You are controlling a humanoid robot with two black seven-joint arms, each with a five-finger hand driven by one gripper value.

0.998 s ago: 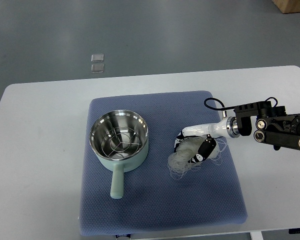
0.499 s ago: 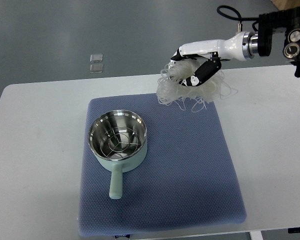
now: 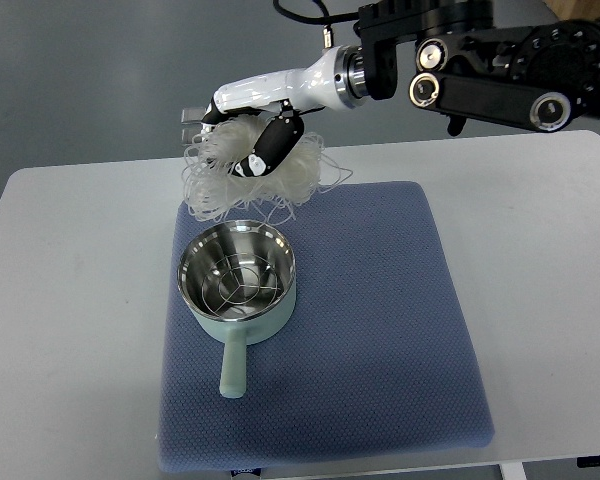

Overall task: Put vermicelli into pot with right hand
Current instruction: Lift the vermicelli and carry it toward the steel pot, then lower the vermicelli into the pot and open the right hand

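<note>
Carrying step: the right hand (image 3: 252, 140), clenched round the vermicelli (image 3: 242, 183), hangs at upper centre just above the pot (image 3: 237, 275); next, bring it over the bowl and let go

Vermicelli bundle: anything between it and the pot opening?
Nothing visible. The right hand holds the tangled white vermicelli bundle just past the far rim of the open, lidless pale green steel-lined pot; only a wire rack sits inside.

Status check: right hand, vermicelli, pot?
Right hand shut on white tangled vermicelli bundle, held up beyond the pot. Pale green steel-lined pot holds only its wire rack, on blue mat. Nothing in the way. Left arm out of view.
</note>
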